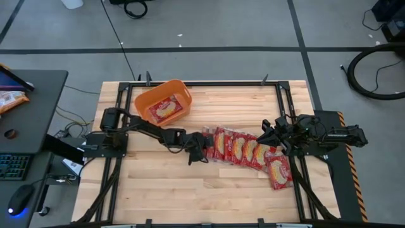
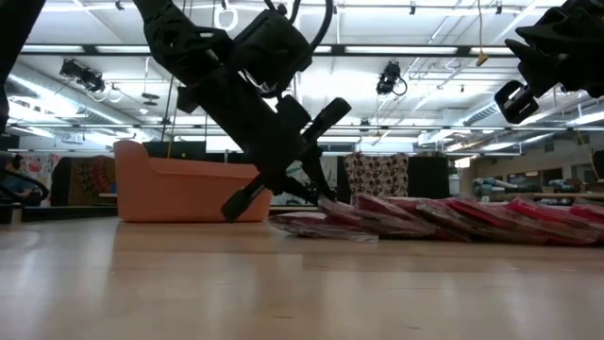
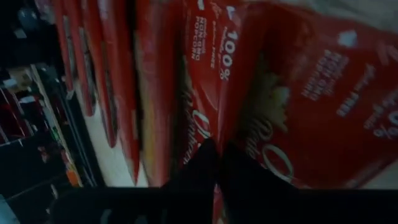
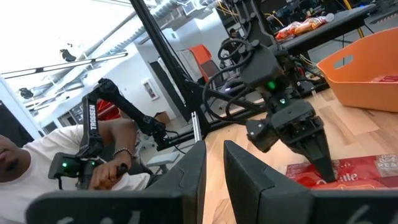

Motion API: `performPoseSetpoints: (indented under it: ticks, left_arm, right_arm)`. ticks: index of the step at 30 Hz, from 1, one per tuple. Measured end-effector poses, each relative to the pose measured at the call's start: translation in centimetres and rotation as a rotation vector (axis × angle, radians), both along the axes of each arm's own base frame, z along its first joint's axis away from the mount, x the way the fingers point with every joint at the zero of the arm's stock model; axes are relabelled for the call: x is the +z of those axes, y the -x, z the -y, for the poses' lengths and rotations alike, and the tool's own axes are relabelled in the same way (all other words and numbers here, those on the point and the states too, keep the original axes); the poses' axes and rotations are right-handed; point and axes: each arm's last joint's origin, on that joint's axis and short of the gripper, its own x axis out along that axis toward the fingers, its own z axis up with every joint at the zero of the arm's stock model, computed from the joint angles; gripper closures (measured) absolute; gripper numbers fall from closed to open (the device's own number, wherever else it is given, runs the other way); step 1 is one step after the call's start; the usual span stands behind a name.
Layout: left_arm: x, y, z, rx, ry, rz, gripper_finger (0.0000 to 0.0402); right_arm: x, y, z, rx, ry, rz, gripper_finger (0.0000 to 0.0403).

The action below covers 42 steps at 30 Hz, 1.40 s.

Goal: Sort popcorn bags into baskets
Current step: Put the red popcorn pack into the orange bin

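Several red popcorn bags [image 1: 243,149] lie overlapping in a row across the table's middle and right. One more bag [image 1: 166,111] lies inside the orange basket [image 1: 147,100] at the far left. My left gripper [image 1: 199,151] is down at the row's left end, shut where the two leftmost bags meet. My right gripper [image 1: 271,134] hangs above the row's right part, its fingers a narrow gap apart [image 4: 214,171] and empty. My left gripper has its two fingers closed at a crease in a popcorn bag's red face [image 3: 216,127]. The fingers [image 2: 313,194] slant down onto it from the table's left. The leftmost bag lies flat on the table, one side under the neighbouring bag.
The basket [image 2: 184,189] stands beyond and left of the row. A desk with a keyboard and an orange-and-white packet [image 1: 9,99] is off the table's left. A person [image 4: 37,171] sits off the table's near side. Bare wood lies along the near edge [image 1: 190,196].
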Motion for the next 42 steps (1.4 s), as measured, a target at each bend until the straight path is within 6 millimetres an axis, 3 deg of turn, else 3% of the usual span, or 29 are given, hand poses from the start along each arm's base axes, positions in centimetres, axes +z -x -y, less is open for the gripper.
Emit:
performPoseSetpoints:
  ticks: [8, 19, 30, 38, 42]
  left_arm:
    - [1.5, 0.6, 0.7, 0.219, 0.126, 0.045, 0.0396]
    - [9.1, 5.4, 0.9, 0.633, 0.236, 0.161, 0.0400]
    - [13.6, 9.1, -0.9, 1.098, 0.426, 0.461, 0.0399]
    - [15.9, 8.8, -2.8, 1.290, 0.703, 0.552, 0.0399]
    - [16.7, 9.3, -3.9, 1.426, 0.735, 0.562, 0.0398]
  right_arm:
    - [0.0, 0.0, 0.0, 0.000, 0.000, 0.000, 0.0341]
    - [0.0, 0.0, 0.0, 0.000, 0.000, 0.001, 0.0341]
    - [0.0, 0.0, 0.0, 0.000, 0.000, 0.002, 0.0341]
    - [0.2, -0.1, 0.0, 0.000, 0.001, 0.013, 0.0341]
    - [0.2, -0.1, 0.0, 0.000, 0.001, 0.018, 0.0341]
